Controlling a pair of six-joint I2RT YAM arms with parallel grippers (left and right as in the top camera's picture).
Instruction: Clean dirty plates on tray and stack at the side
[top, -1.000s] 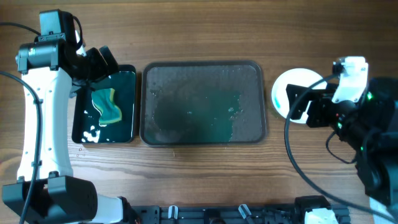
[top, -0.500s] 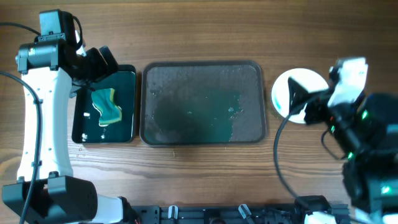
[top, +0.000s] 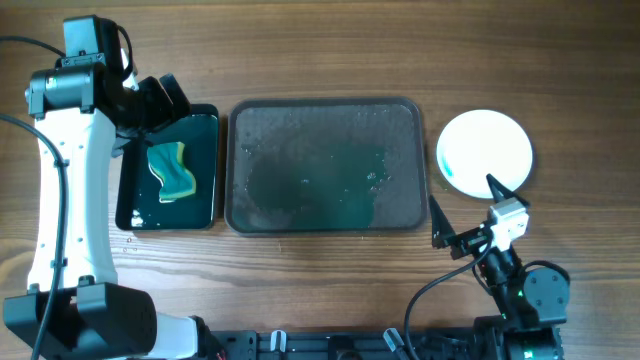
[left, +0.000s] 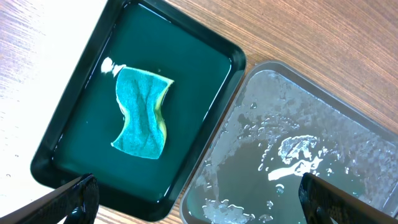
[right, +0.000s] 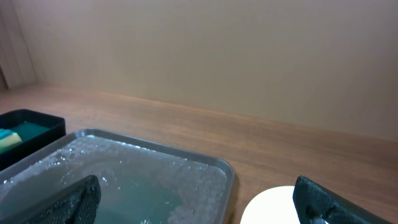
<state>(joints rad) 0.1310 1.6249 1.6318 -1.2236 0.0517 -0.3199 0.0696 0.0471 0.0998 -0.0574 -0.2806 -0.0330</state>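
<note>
A white plate (top: 485, 152) lies on the wood right of the tray, with a faint teal smear at its left edge; I cannot tell whether others lie under it. Its edge shows in the right wrist view (right: 273, 208). The grey-brown tray (top: 327, 118) holds no plates, only water drops and teal residue; it also shows in both wrist views (left: 323, 143) (right: 155, 168). My right gripper (top: 466, 204) is open and empty, well above the table, just in front of the plate (right: 199, 208). My left gripper (top: 160, 108) is open and empty above the black tray's edge (left: 199, 205).
A narrow black tray (top: 205, 170) with teal water and a green-yellow sponge (top: 172, 170) stands left of the big tray; the sponge shows in the left wrist view (left: 142, 112). Bare wood surrounds the trays. A wall stands behind the table.
My right arm has pulled back from the plate toward the table's front edge, leaving the plate mostly uncovered. The left arm and sponge have not moved.
</note>
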